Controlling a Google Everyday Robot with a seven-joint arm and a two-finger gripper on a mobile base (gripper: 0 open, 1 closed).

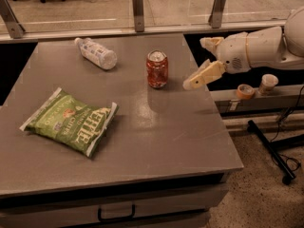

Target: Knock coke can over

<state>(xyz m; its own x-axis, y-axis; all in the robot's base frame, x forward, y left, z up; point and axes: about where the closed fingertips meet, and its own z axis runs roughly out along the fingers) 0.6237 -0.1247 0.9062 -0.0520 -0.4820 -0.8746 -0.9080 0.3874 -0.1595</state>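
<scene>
At the right edge of the bench (156, 141), your end effector (195, 63) hangs just above the surface with its two fingers spread wide and nothing between them. The lower finger (202, 76) points left towards the coke can (157, 69), near it but not touching.

The coke can stands upright at the far middle of the bench, with bare surface all round it. To tip it, you would do best to bring that leading finger in from the right and meet the can high on its wall, near the silver top. A push low down would likely slide it along instead of toppling it. Drive straight left through the can's centre line, because an off-centre touch may only spin or skid it.

Further left, towards the far edge, a water bottle (96, 53) lies on its side, well apart from the can. A green chip bag (71, 121) lies flat at the near left. A leftward fall should land on open bench short of both, so you need not curb the stroke much.
</scene>
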